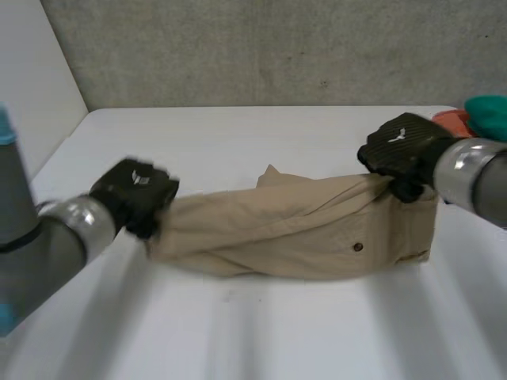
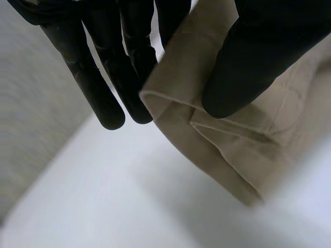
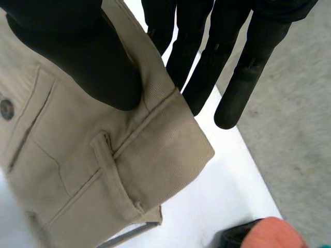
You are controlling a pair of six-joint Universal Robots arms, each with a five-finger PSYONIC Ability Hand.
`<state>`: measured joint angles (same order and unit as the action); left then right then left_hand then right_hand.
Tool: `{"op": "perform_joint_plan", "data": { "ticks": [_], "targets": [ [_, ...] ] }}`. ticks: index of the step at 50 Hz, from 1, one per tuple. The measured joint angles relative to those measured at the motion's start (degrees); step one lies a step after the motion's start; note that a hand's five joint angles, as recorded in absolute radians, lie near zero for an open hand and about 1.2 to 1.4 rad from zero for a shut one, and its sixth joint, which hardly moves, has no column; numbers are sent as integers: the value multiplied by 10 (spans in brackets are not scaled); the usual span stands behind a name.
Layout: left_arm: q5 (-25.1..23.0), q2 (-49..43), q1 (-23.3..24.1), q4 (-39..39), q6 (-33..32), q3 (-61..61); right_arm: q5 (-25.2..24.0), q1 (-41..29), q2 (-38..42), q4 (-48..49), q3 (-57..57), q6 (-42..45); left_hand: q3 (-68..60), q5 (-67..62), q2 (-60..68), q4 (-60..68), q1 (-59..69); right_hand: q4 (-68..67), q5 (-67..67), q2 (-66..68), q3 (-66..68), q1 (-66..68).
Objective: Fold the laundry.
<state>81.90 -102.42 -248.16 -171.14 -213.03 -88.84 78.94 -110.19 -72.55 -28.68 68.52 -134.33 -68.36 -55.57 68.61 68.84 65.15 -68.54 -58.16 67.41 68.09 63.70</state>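
The khaki trousers [image 1: 301, 226] are held stretched between the two hands above the white table [image 1: 238, 332], folded lengthwise into a long band, with a small dark button [image 1: 357, 247] showing on a back pocket near the waist end.

The hem end is at the robot's left. There the left hand [image 1: 135, 194] grips the cloth. In the left wrist view its thumb [image 2: 248, 62] presses down on the doubled hem of the trousers [image 2: 232, 139], with straight fingers [image 2: 103, 93] on the other side of it, so the hem is pinched between them.

The waist end is at the robot's right, held up in the right hand [image 1: 404, 150]. In the right wrist view the thumb [image 3: 88, 57] clamps the waistband of the trousers [image 3: 77, 155] against the fingers [image 3: 243, 77] behind it, just above a belt loop [image 3: 111, 170] and beside the buttoned pocket [image 3: 6, 109].

Past the right hand, at the table's far right edge, sit an orange cloth [image 1: 453, 120] and a teal cloth [image 1: 489, 115], touching each other and apart from the trousers. A grey wall [image 1: 277, 47] stands behind the table.
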Motion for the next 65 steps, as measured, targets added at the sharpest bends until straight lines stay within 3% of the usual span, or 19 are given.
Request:
{"op": "perform_joint_plan", "data": {
  "ticks": [4,9,14,17,22,32,39,43,48,54,61,65],
  "targets": [
    [3,-55,9,-66,16,85,27,-13,66,46,-60,-16,0,0,0,0,0,0,0,0,0,0],
    [23,-122,18,-210,68,270,90,-28,130,231,-169,-77,0,0,0,0,0,0,0,0,0,0],
    [70,-144,14,-341,133,399,118,-31,110,512,-181,-141,0,0,0,0,0,0,0,0,0,0],
    [87,-145,11,-379,152,426,117,-31,90,624,-157,-158,0,0,0,0,0,0,0,0,0,0],
    [96,-141,10,-390,161,415,100,-31,74,691,-115,-167,0,0,0,0,0,0,0,0,0,0],
    [88,-133,8,-365,158,255,66,-39,98,636,-13,-164,0,-5,1,0,0,0,0,0,0,0],
    [75,-150,9,-350,152,128,62,-46,171,592,33,-154,0,-5,1,0,0,0,0,0,0,0],
    [72,-183,10,-336,135,57,64,-54,230,559,46,-124,0,-5,1,0,0,0,0,0,0,0],
    [74,-191,10,-280,92,3,70,-59,248,493,66,-75,0,-5,1,0,0,0,0,0,0,0],
    [75,-120,10,-175,55,-41,72,-62,196,372,105,-42,0,-5,1,0,0,0,0,0,0,0],
    [70,1,14,-32,35,-87,71,-59,74,186,162,-31,0,-5,1,0,0,0,0,0,0,0],
    [68,49,16,49,-9,-121,70,-55,16,92,205,-1,0,-5,1,0,0,0,0,0,0,0]
  ]
}}
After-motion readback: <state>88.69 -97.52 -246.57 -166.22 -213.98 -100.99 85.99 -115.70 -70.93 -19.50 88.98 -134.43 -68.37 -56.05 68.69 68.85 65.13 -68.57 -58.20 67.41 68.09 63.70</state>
